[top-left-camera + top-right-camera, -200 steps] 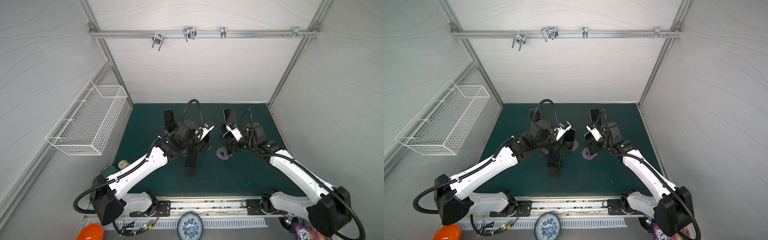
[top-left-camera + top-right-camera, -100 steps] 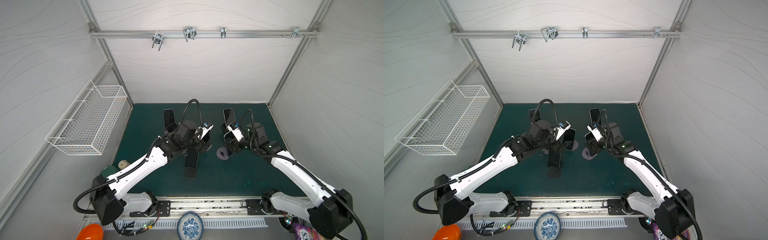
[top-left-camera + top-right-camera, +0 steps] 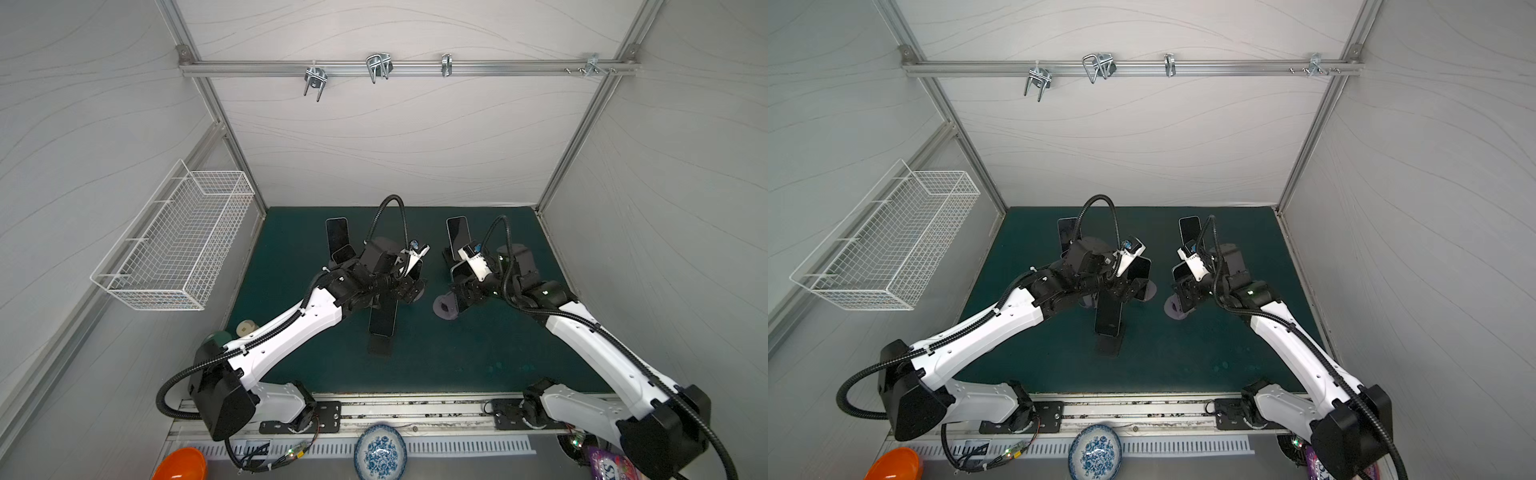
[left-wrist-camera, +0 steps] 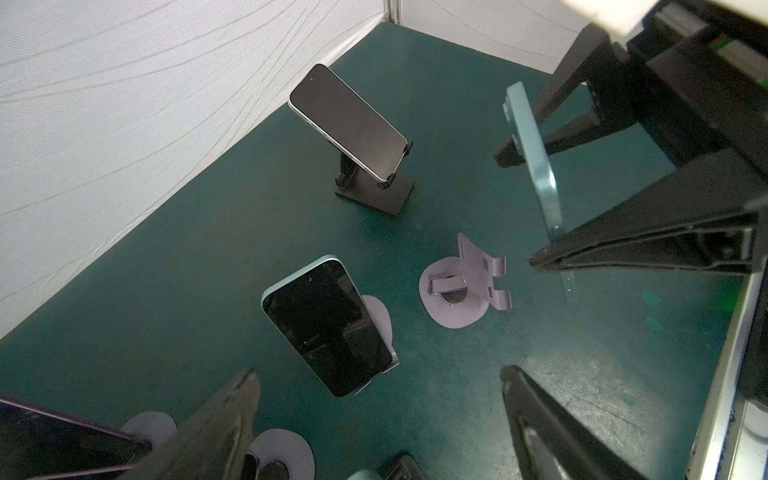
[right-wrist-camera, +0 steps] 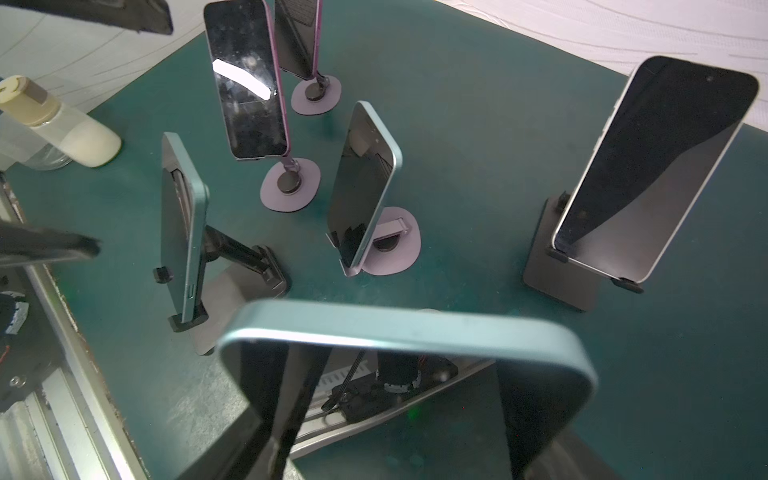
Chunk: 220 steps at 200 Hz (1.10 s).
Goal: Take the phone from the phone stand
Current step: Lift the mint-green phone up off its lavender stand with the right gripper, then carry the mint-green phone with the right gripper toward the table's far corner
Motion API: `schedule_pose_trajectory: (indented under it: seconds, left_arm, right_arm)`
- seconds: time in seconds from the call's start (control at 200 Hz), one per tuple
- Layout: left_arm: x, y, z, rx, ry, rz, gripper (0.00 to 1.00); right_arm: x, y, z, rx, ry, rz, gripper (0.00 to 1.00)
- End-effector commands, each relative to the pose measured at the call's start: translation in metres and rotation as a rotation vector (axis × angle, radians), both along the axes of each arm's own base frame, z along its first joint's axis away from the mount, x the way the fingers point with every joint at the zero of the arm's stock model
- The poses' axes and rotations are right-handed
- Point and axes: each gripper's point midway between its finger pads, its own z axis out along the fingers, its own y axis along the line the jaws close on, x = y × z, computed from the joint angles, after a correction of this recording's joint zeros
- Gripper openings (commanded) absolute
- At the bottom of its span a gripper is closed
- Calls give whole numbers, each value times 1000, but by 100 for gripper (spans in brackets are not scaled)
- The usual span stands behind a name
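The teal phone hangs in the air, apart from its empty purple stand. The right tool pinches it, one finger on each long edge, and the phone is seen edge-on from the left wrist. In a top view the stand sits on the green bench at about 7 o'clock from the held phone. At 9 o'clock from the right tool, the left tool hovers with its jaws wide and empty. It is just above a second phone leaning on another lilac base. At 12 o'clock, near the back wall, a silver phone rests on a black stand.
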Motion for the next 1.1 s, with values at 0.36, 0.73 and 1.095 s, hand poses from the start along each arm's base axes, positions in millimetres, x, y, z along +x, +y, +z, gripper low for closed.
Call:
schedule_pose_trajectory:
  seconds: [0.36,0.73,1.095]
  left_arm:
    - [27,-25,34,7,-141,-46,92]
    - [34,-37,39,25,-204,-137,94]
    - [51,-19,52,-44,-192,-132,95]
  right_arm:
    - [40,-19,24,27,1,-140,62]
    - [66,-35,16,-96,-37,-153,60]
    - [115,-63,16,-98,-11,-252,50]
